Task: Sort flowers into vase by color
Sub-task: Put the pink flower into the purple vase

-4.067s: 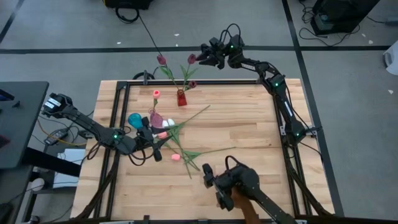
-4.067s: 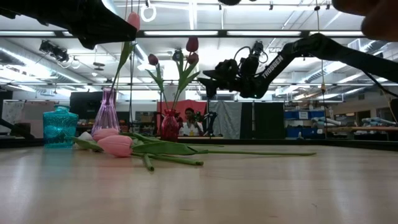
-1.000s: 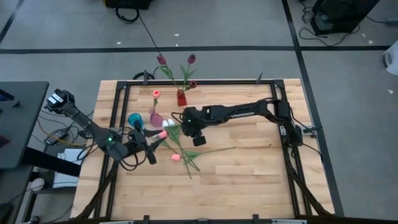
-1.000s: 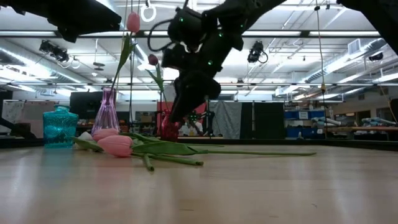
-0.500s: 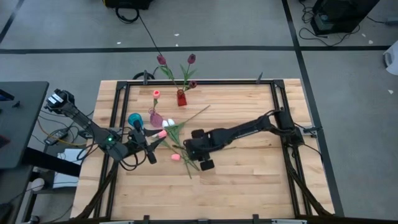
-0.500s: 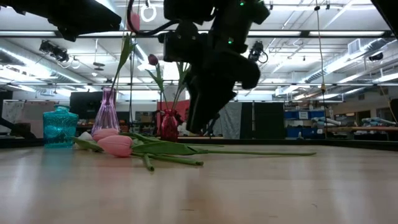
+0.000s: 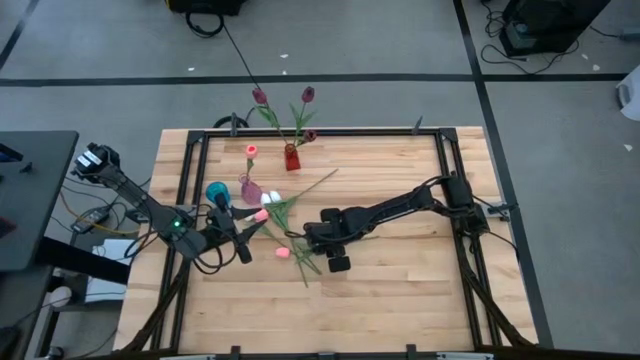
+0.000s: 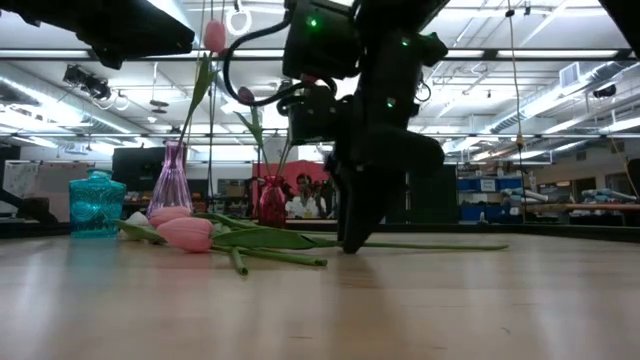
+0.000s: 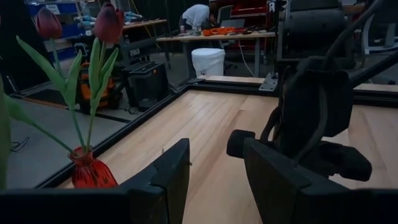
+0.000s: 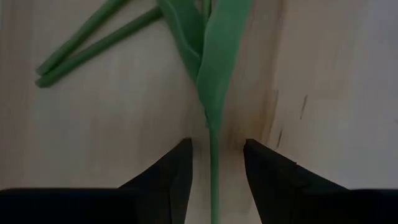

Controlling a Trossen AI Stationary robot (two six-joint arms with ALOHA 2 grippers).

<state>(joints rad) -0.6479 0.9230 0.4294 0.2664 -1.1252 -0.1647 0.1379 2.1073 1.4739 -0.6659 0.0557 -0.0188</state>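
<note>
Loose flowers lie in the middle of the table: two pink heads (image 7: 281,253) (image 7: 262,214), two white ones (image 7: 268,198), and crossed green stems. My right gripper (image 7: 318,240) points down over them, open, its fingers on either side of one green stem (image 10: 214,177) just below a leaf (image 10: 217,56); I cannot tell whether they touch it. My left gripper (image 7: 246,232) hangs open at the left, holding nothing. The red vase (image 7: 291,157) holds maroon tulips (image 7: 308,94). A pink tulip (image 7: 251,150) stands in the purple vase (image 7: 250,188).
A teal vase (image 7: 216,192) stands left of the purple one. A black metal frame (image 7: 440,150) runs round the tabletop. Bare wood lies toward the table's near and right sides. A person (image 8: 303,190) shows in the room behind the far edge.
My right gripper has swung from near the vases toward the table's near edge, sunk close to the tabletop and rolled, and its fingers now stand astride a stem. The flowers lie as before.
</note>
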